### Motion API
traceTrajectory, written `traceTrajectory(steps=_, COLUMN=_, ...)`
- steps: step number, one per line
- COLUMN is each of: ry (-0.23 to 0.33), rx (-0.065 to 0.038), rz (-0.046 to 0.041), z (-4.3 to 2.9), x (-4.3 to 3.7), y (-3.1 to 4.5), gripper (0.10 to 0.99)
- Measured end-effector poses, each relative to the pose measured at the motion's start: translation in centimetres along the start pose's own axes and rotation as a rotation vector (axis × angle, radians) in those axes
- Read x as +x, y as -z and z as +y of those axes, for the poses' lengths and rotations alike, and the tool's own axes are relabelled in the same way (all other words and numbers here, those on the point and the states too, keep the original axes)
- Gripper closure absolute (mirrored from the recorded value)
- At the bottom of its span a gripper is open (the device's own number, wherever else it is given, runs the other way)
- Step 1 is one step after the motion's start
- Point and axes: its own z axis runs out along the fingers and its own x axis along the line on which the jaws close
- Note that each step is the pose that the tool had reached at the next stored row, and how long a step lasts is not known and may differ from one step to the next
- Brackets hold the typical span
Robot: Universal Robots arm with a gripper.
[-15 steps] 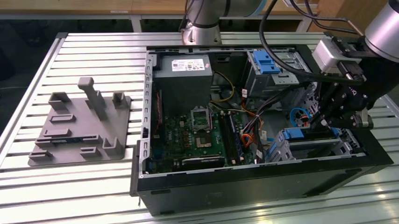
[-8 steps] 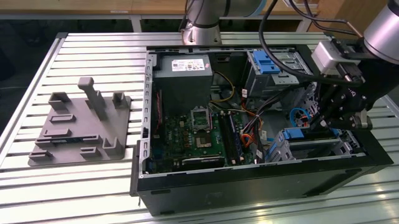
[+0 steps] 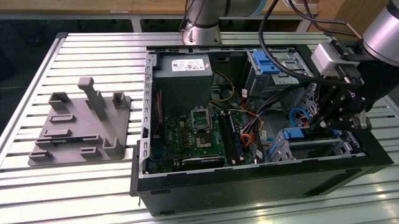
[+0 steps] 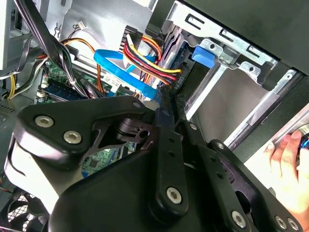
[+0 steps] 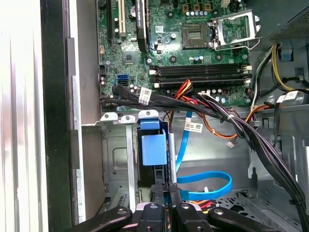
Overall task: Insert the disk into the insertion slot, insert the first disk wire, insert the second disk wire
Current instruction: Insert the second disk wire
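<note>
Starting at the exterior view's left, a slatted metal table (image 3: 93,46) carries a grey fixture (image 3: 81,130) with upright pegs and shallow pockets. Beside it on the exterior view's right lies an open black computer case (image 3: 249,186). Inside, a grey power supply (image 3: 184,79) bears a white label (image 3: 190,64) with dark print and a coloured mark, too fine to make out. Below it sits the green motherboard (image 3: 193,135), with bundled wires running alongside. Further along, at the far edge of the case, stands a larger metal bay (image 3: 274,65) with a blue latch.

At the near corner on the exterior view's right is the insertion slot (image 3: 279,151), a small grey perforated cage. The disk (image 3: 309,136) sits in it, its blue carrier showing at the cage mouth. The gripper (image 3: 329,125) hangs straight over it, tips down at the disk's upper edge.

In the first wrist view the fingers (image 5: 159,193) are drawn close together, clenched, right at the edge of the blue carrier; whether they pinch that edge cannot be told. A flat blue cable (image 5: 203,179) loops just beside them. Two small white tags (image 5: 146,95) are wrapped around the black wire bundle (image 5: 241,125); their print is not legible.

In the second wrist view a person's hand (image 4: 285,164) rests just outside the case wall.
</note>
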Motion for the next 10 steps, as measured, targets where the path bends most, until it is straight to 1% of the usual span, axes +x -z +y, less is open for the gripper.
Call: traceTrajectory(steps=10, ry=0.000, rx=0.000, rz=0.0006, z=-0.02, x=0.04, y=-0.42, gripper=0.929)
